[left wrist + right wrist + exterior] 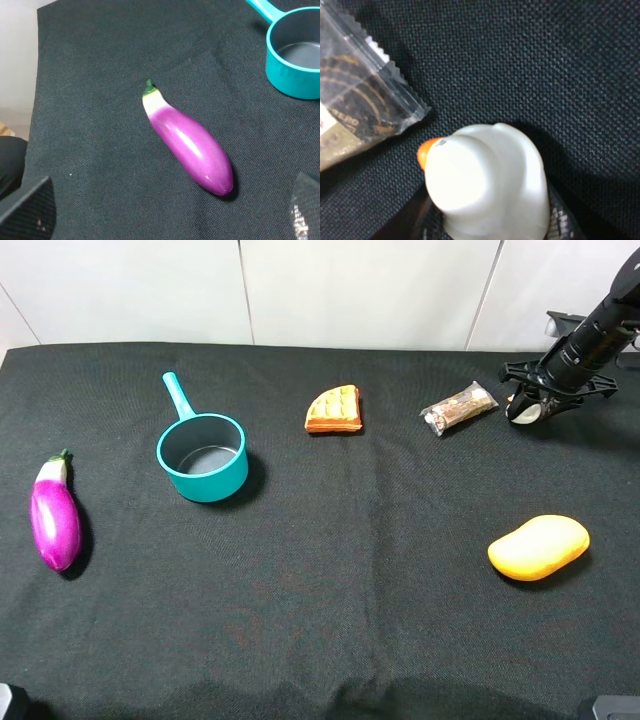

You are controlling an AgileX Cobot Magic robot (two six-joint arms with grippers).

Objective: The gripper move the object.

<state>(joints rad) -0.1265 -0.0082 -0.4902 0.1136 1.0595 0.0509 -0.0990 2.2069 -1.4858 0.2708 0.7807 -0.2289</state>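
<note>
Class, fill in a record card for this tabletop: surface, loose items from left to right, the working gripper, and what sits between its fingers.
surface: black cloth table
loose items, left to right: glossy purple eggplant, empty teal saucepan, golden waffle piece, clear-wrapped snack packet, yellow-orange mango
working gripper: right gripper, far right of the table
between its fingers: small white rubber duck with orange beak; they clamp it
</note>
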